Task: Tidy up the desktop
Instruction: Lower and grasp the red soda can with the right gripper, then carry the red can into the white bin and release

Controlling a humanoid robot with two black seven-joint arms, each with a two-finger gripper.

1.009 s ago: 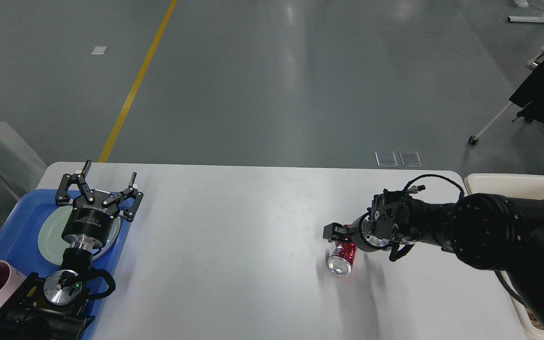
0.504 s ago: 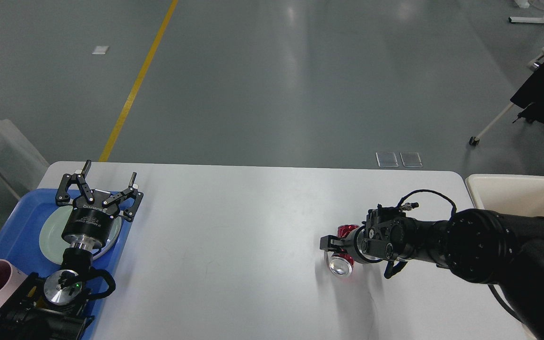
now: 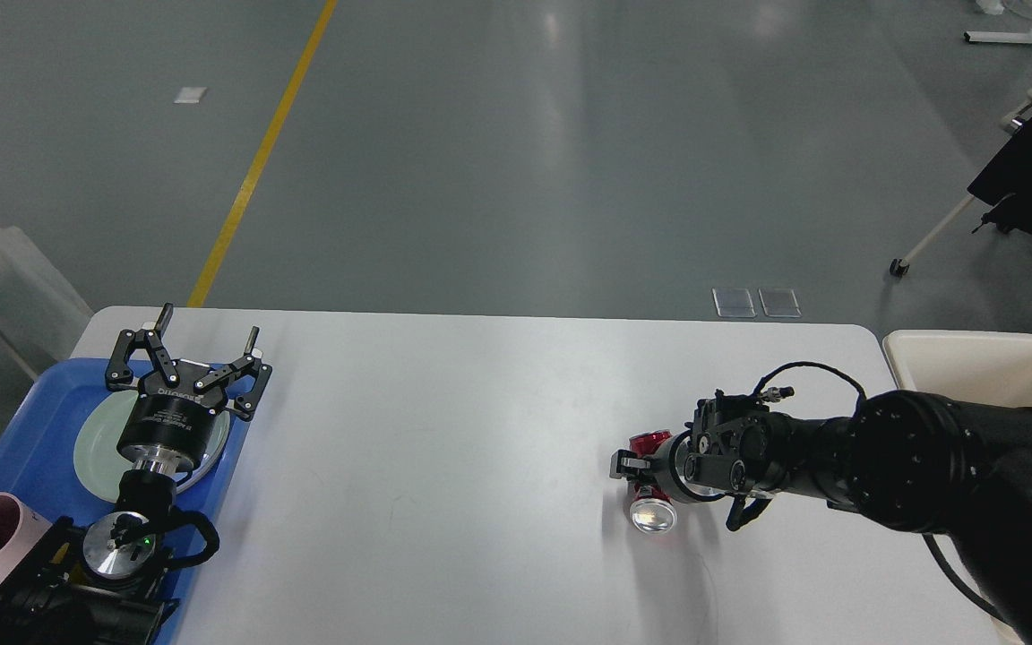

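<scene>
Head view: right gripper [image 3: 632,469] at red can [image 3: 650,502] (label unreadable)

Both of my arms are black. My left gripper [image 3: 202,340] has two slim black fingers tipped with pale pads, joined by hinged black links dotted with small silver screws. Its base is a black cylinder with white lettering, sitting on a shiny silver ring. Below that, a round silver disc shows a tiny green light, and a black cable loops beside it. My right arm is thick and rounded, matte black, with small screws dotted around its joint. A thin black cable arcs above its wrist, ending in a small silver plug. My right gripper [image 3: 628,468] is small and dark.
</scene>
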